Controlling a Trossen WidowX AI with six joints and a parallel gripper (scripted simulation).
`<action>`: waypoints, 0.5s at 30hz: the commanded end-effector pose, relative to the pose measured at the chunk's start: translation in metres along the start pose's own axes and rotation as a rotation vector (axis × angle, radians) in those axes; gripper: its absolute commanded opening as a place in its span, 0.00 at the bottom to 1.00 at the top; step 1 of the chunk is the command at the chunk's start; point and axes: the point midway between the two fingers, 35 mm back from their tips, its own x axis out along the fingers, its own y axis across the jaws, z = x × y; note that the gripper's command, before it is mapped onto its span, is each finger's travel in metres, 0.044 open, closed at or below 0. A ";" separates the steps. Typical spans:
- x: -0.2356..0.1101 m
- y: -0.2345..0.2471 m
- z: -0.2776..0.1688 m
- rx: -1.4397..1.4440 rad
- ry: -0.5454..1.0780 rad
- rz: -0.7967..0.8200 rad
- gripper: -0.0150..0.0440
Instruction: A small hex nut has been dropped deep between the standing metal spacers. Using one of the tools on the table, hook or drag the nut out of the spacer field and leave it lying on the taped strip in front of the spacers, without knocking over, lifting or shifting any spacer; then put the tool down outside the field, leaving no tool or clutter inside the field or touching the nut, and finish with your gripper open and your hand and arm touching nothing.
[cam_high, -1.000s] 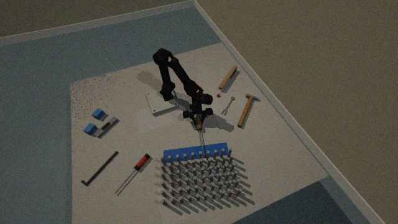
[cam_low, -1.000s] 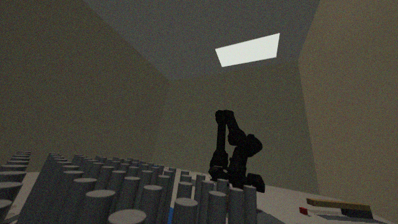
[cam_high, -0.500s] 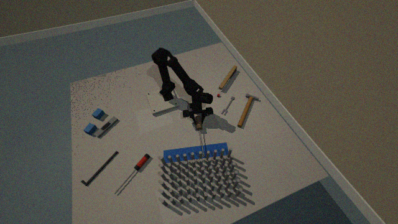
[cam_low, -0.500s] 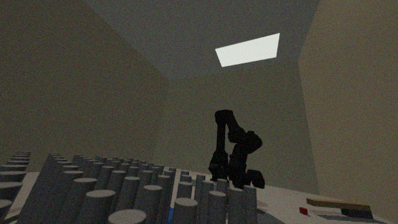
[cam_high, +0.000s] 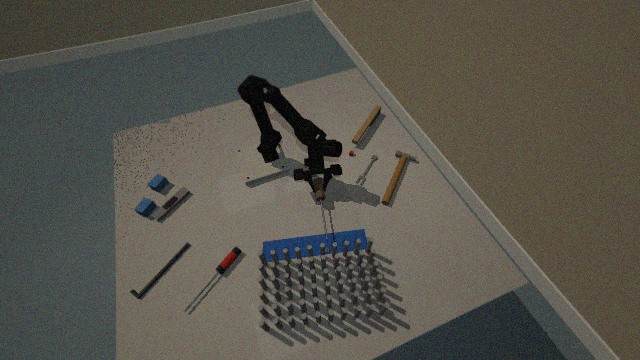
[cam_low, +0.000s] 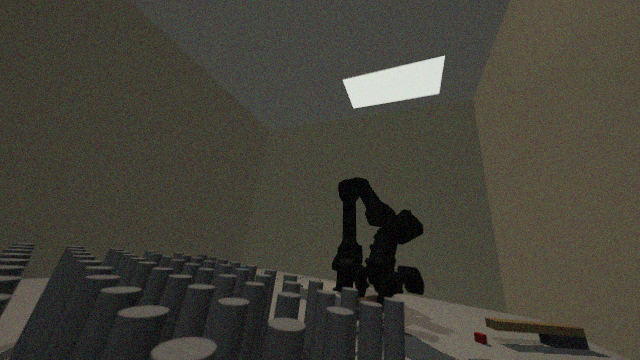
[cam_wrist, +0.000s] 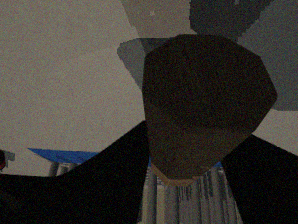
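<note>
One black pincer (cam_high: 319, 190) clamped on one brown-handled thin wire hook tool (cam_high: 320, 192). One blue taped strip (cam_high: 280, 245), one field of grey metal standing spacers (cam_high: 325, 285) beyond it on the white counter (cam_high: 225, 220). Hook's wire reaches from the pincer onto the strip. Small hex nut: can't see it.

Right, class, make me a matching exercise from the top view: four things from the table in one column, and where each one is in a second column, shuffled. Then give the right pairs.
Things
1. hammer
2. red-handled screwdriver
3. brown-handled tool
4. blue strip

Places
A. along the near edge of the grey posts
B. gripped in the gripper, its thin rod reaching towards the strip
C. lying to the left of the posts
D. lying by the table's right edge, next to a small wrench

Pairs: 1-D, 2-C, 3-B, 4-A
</note>
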 end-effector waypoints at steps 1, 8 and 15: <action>-0.007 0.004 0.008 0.005 0.005 0.008 0.25; -0.022 -0.002 -0.007 0.005 0.006 0.007 0.25; -0.047 -0.007 -0.029 0.006 0.006 0.007 0.25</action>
